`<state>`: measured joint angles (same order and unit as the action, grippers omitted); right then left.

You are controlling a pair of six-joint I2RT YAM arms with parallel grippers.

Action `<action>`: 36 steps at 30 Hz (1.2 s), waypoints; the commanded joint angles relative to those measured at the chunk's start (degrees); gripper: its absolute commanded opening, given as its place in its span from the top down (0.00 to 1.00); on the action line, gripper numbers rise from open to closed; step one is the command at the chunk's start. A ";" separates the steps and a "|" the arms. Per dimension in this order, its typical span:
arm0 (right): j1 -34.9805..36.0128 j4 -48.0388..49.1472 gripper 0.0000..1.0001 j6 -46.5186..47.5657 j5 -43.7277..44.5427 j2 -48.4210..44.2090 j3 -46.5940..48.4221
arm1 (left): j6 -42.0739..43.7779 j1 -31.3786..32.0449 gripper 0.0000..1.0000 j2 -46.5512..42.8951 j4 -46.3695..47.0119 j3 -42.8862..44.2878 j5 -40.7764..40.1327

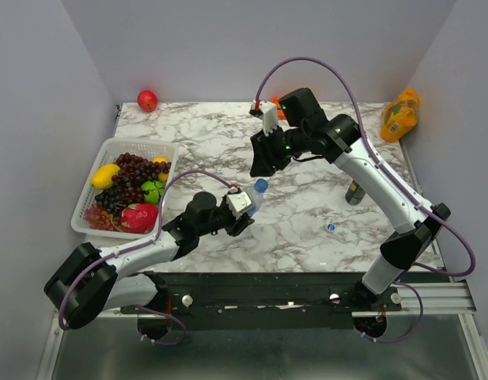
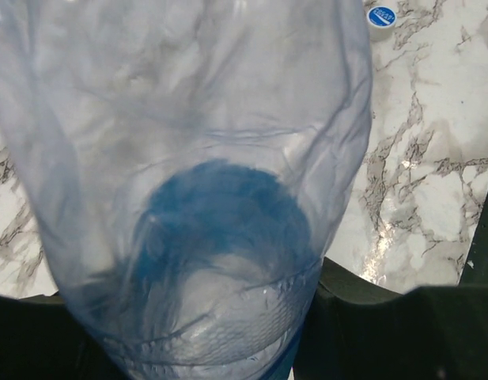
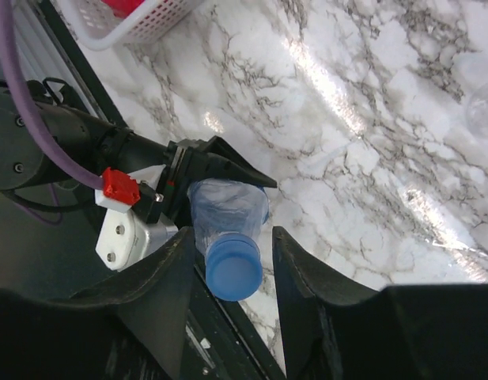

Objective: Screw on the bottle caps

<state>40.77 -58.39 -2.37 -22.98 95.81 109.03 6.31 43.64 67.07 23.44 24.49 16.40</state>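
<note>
My left gripper (image 1: 242,207) is shut on a clear bottle (image 1: 250,198), held tilted above the table's near middle. The bottle (image 2: 188,119) fills the left wrist view. A blue cap (image 1: 261,185) sits on its neck. In the right wrist view this cap (image 3: 234,273) lies between the two fingers of my right gripper (image 3: 228,277), with a gap on each side; the jaws stand open around it and do not touch it. A second blue cap (image 1: 331,227) lies loose on the marble to the right, and the left wrist view shows it (image 2: 381,16) at the top edge.
A white basket (image 1: 166,149) of fruit stands at the left. A dark can (image 1: 354,192) stands under the right arm. An orange bag lies at the back right and a red apple (image 1: 147,100) at the back left.
</note>
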 commanded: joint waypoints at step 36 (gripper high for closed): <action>5.80 -12.89 0.34 86.84 -18.77 -20.40 -21.84 | 26.04 -0.92 1.00 -3.17 -27.84 10.14 18.58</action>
<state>45.45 -74.48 82.48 -40.32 77.21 89.47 31.53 42.87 64.05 -3.62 32.47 32.84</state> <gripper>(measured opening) 0.682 0.567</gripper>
